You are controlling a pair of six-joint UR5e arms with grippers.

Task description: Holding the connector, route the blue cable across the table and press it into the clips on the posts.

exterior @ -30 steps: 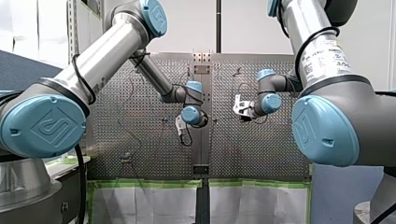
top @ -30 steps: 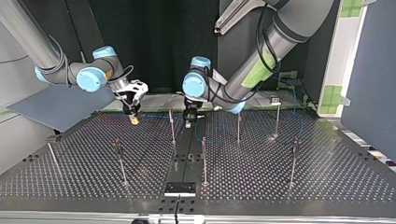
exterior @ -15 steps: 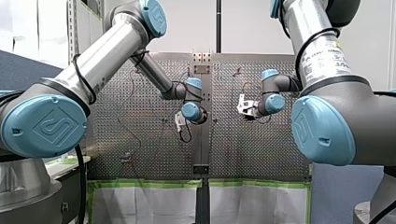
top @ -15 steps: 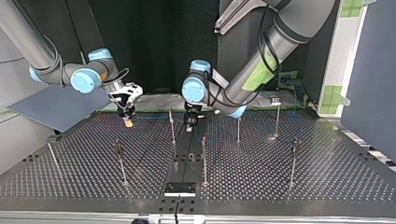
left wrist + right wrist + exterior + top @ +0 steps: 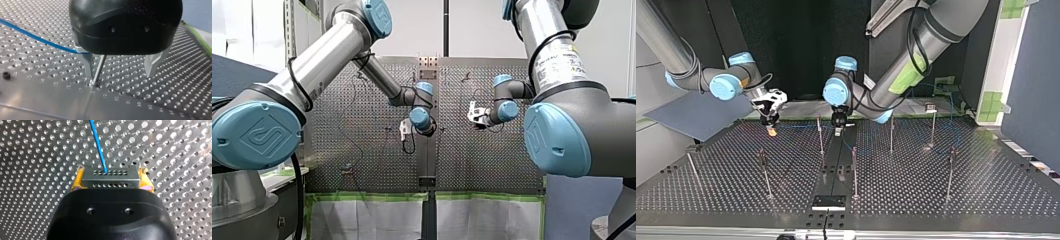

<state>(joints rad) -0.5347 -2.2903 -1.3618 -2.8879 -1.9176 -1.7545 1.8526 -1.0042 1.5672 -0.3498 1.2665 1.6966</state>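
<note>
Left of the middle in the top view, my right gripper (image 5: pixel 771 129) hangs just over the table (image 5: pixel 936 200). Its yellow pads (image 5: pixel 78 181) are squeezed tight on the grey connector (image 5: pixel 111 180). The connector's long side lies across, from one pad to the other. The blue cable (image 5: pixel 98 147) comes out of its front face and points straight ahead, away from the gripper.

Near the middle of the top view is my left gripper (image 5: pixel 119 75). Its metal fingers (image 5: pixel 86 62) are spread wide and hold nothing. A thin post (image 5: pixel 99 68) stands between them, right next to one finger. The cable comes in from the side as a long curve and touches that same finger.

I think the job is at the step of bringing the cable to this post. I cannot see the clip; the gripper hides the top of the post. Next, the cable should be kept tight and pushed gently into the clip. The post is thin, so a bump could bend it.
</note>
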